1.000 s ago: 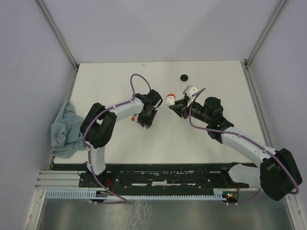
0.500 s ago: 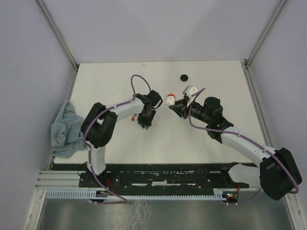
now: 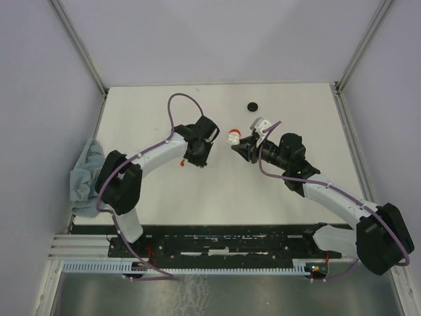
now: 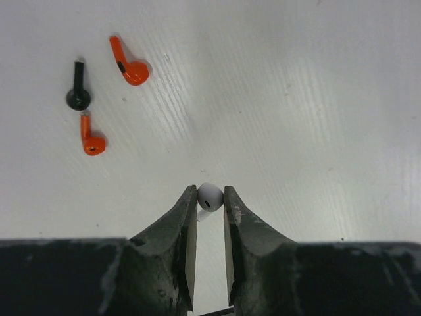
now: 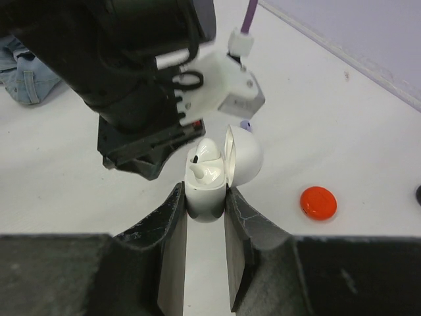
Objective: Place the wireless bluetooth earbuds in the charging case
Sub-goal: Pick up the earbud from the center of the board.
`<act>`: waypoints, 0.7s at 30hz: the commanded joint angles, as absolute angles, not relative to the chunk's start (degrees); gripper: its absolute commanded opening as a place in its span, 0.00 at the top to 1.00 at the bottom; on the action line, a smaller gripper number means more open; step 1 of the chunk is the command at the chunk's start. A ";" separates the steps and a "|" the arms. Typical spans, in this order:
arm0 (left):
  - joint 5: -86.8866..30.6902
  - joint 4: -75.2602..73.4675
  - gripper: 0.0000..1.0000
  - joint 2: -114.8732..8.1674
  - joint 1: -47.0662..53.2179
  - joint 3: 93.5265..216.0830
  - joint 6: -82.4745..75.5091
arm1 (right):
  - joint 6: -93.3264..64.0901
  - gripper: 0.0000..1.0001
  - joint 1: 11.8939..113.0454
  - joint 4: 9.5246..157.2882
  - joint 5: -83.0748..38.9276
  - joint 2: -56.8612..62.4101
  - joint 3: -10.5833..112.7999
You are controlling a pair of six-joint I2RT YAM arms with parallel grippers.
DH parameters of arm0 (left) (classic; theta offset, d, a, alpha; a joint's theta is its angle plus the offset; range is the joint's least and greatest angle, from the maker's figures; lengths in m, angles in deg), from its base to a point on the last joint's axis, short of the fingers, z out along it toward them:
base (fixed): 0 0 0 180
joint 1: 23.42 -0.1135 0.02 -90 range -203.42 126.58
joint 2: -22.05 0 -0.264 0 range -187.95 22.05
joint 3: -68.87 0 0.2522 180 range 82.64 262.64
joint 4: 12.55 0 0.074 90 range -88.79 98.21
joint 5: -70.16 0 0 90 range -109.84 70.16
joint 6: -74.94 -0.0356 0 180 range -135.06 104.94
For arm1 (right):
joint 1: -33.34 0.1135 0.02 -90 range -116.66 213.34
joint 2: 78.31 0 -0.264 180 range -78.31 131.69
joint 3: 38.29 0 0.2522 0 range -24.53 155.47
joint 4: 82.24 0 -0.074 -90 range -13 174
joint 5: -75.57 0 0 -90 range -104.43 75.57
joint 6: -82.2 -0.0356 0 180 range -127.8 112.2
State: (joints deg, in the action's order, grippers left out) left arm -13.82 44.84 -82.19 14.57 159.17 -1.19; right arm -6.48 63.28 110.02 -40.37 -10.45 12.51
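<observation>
Earbud in white (image 4: 211, 195) half hidden at the tips of the left gripper (image 4: 210, 200) — round glossy head showing, stem mostly behind the black fingers (image 4: 176, 227). Pinched by the head between both of them; lifted off the table (image 4: 316, 99). Farther out in that view, clustered loosely to the left and apart from one another: lower orange-red earbud (image 4: 92, 139), black earbud (image 4: 77, 92), upper orange-red earbud (image 4: 129, 68). Each a small bud on a short stem, lying flat on the white surface.

Right gripper (image 5: 204, 195) clamped on the charging case (image 5: 208, 205), sides of the case covered by the fingers, bottom out of sight. White and rounded, lid (image 5: 245, 157) swung open and standing upright. Seated earbud (image 5: 201, 163) inside, white with a dark tip, only its top visible. Just behind the lid a lavender bit (image 5: 245, 124), mostly hidden, too little to name. Beyond it the left arm's dark wrist (image 5: 141, 79), cut off at the top edge. Off to the right on the table a red disc (image 5: 318, 203). Blue cloth (image 5: 20, 72) at the far left, partly behind the arm.

Counted: white earbuds two, orange-red two, black one; open white case one, red disc one, cloth one. From above — earbuds too small to tell apart, black disc (image 3: 252, 106) alone toward the far edge
</observation>
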 commanded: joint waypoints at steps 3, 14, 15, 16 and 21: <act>-12.16 39.28 0.78 -69.06 14.46 161.90 -0.67 | -7.26 0.90 63.28 113.61 -42.92 -10.98 15.51; -21.50 26.55 0.78 -54.79 14.50 162.35 -0.17 | -10.32 0.90 63.88 118.70 -46.36 -9.74 18.07; -22.67 24.91 0.78 -53.71 14.46 162.12 -0.08 | -10.61 0.90 63.86 119.06 -46.64 -9.54 18.43; -23.33 23.45 0.78 -52.63 14.50 161.88 0.32 | -10.77 0.90 63.95 119.32 -46.90 -9.31 18.76; -27.03 16.72 0.77 -48.25 14.44 160.00 1.51 | -11.87 0.90 64.32 121.17 -48.15 -8.83 19.88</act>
